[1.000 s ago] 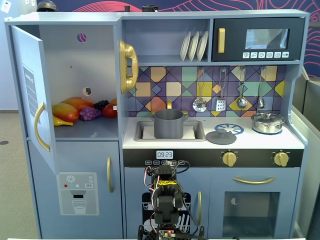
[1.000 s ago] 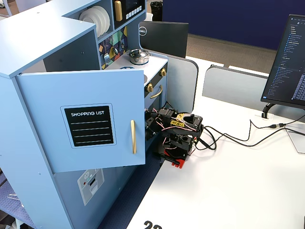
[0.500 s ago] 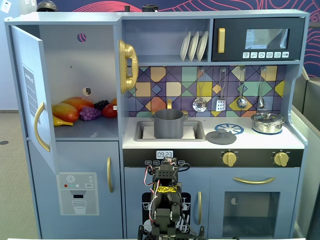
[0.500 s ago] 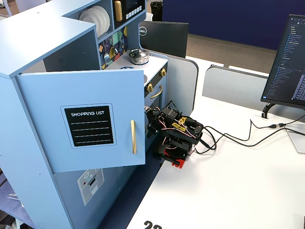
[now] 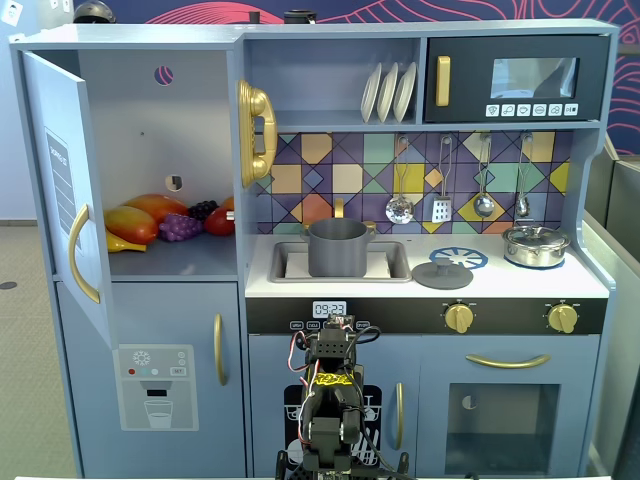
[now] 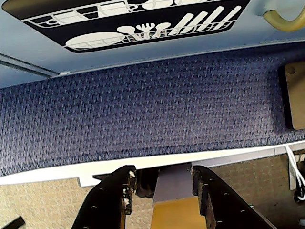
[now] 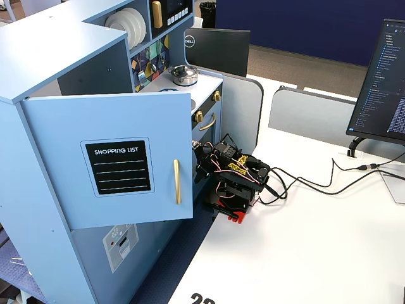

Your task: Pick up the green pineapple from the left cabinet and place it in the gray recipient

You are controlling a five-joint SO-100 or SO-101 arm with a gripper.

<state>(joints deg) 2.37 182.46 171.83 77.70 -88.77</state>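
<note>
Shows the arm folded low at the edge of the white counter, right in front of the toy kitchen's lower doors. Reads as a rest pose ahead of the reach, given how far below the shelf it sits.

In the wrist view, finds the tool moderately parted with nothing between its fingers, aimed down at blue carpet; ready to close, yet gripping nothing.

Leaves the left cabinet with its door swung wide, presumably to give access from the front. On its shelf, picks out orange-yellow fruit and purple grapes pushed toward the back. Cannot make out the green pineapple among them; possibly hidden behind.

Places the gray recipient upright and open-topped in the sink, well apart from that shelf and to its right in this fixed view, handy for a drop from above.
</note>
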